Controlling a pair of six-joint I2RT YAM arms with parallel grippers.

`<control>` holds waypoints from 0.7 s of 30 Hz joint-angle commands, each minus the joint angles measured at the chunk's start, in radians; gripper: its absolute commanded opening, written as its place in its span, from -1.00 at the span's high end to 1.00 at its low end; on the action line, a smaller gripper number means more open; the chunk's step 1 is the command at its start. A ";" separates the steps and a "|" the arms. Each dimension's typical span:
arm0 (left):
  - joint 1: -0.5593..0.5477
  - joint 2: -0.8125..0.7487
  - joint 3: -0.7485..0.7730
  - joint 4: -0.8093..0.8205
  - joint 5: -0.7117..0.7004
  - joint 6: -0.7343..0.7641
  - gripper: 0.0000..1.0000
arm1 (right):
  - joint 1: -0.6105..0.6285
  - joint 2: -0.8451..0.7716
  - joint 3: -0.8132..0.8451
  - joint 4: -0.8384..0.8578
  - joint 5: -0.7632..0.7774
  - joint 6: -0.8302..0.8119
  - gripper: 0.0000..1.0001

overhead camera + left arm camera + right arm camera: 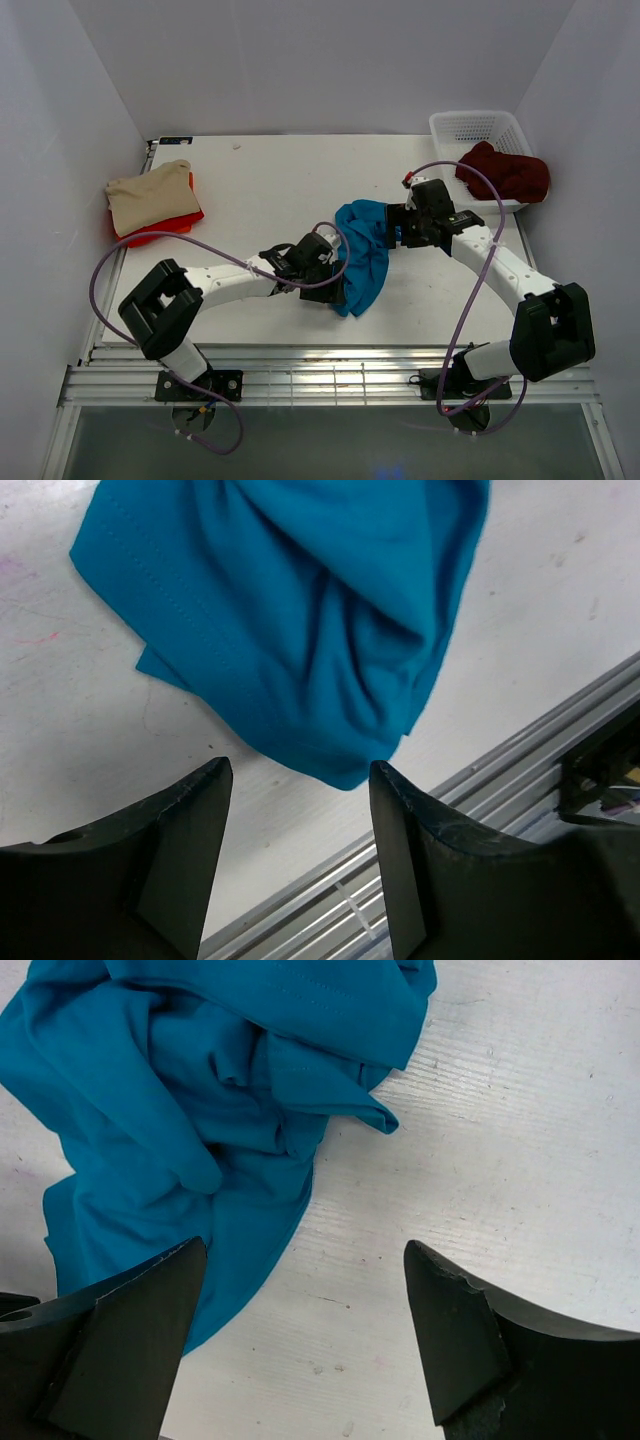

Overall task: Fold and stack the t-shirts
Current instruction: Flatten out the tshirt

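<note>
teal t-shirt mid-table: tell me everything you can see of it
The teal blue soft cloth t-shirt lies crumpled and unfolded on the white table, one long bunch of deep folds with stitched hems showing. Its near tip sits just ahead of the left gripper, its far end by the right gripper. Both stand with jaws open, neither clamping the cloth.

Bare table [270, 180] lay free from 11 to 1 o'clock. At centre, a bunched teal t-shirt [362, 255] sat hemmed in by the left gripper [298, 780] at 8 o'clock and the right gripper [305, 1260] at 2. A beige t-shirt [150, 195] blocked 10 o'clock, and a white basket [475, 125] blocked the far corner at 2.
</note>
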 commanded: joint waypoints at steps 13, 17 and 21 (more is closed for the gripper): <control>-0.009 0.042 0.018 0.056 -0.055 0.041 -0.14 | 0.001 -0.062 -0.053 0.048 -0.021 0.035 -0.69; -0.010 0.050 0.021 0.083 -0.052 0.031 -0.04 | 0.001 -0.059 -0.064 0.056 -0.032 0.040 -0.69; -0.009 0.065 0.029 0.097 -0.047 0.030 0.34 | 0.001 -0.062 -0.065 0.060 -0.035 0.042 -0.68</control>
